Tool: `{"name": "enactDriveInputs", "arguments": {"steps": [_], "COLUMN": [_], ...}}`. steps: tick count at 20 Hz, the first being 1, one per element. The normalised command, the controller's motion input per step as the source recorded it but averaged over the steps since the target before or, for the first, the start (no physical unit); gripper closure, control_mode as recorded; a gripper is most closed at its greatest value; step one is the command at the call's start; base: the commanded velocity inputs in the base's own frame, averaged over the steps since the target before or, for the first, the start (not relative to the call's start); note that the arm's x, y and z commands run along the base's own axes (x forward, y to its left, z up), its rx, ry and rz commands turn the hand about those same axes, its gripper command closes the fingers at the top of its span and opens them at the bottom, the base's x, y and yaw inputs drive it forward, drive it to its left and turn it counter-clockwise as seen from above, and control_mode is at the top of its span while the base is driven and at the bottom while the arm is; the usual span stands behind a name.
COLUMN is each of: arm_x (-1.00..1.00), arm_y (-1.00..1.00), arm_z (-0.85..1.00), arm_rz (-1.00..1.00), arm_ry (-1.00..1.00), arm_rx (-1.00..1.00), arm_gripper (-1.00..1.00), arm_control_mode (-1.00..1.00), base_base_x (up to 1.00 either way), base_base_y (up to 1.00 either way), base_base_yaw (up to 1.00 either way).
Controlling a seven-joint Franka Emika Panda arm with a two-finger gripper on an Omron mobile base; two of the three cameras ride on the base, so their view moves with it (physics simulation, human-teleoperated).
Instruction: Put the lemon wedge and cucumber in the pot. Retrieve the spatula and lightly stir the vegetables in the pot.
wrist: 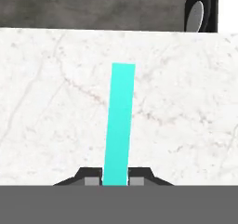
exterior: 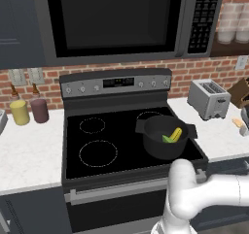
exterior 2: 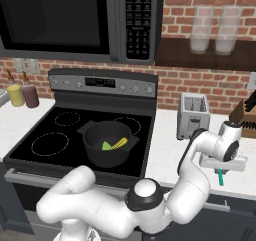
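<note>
No writing is legible. The gripper (wrist: 115, 181), bottom centre of the hand view, pinches the spatula (wrist: 120, 123) by its teal handle above the white marble counter (wrist: 46, 107).

Teal spatula (wrist: 119, 125) handle, white veined marble counter (wrist: 56, 102)
</note>
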Motion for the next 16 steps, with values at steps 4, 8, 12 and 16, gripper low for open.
{"name": "enactDriveInputs", "arguments": {"steps": [4,8,12,16], "arm_x": [-0.77,-0.79,-0.89,-0.80], "arm_y": [0.01,0.08,0.10,0.11], "arm_z": [0.03,0.26,0.17,-0.01], "arm_rz": [0.21,0.17,0.16,0.14], "arm_ry": [0.06,0.04,0.02,0.02], "arm_rx": [0.19,0.12,0.06,0.03], "arm_gripper": [1.00,1.00,1.00,1.00], "arm_control_mode": [-1.00,-1.00,-1.00,-1.00], "base_base_x": [0.00,0.00,0.00,0.00], "base_base_y": [0.00,0.00,0.00,0.00], "base_base_yaw": [0.00,0.00,0.00,0.00]}}
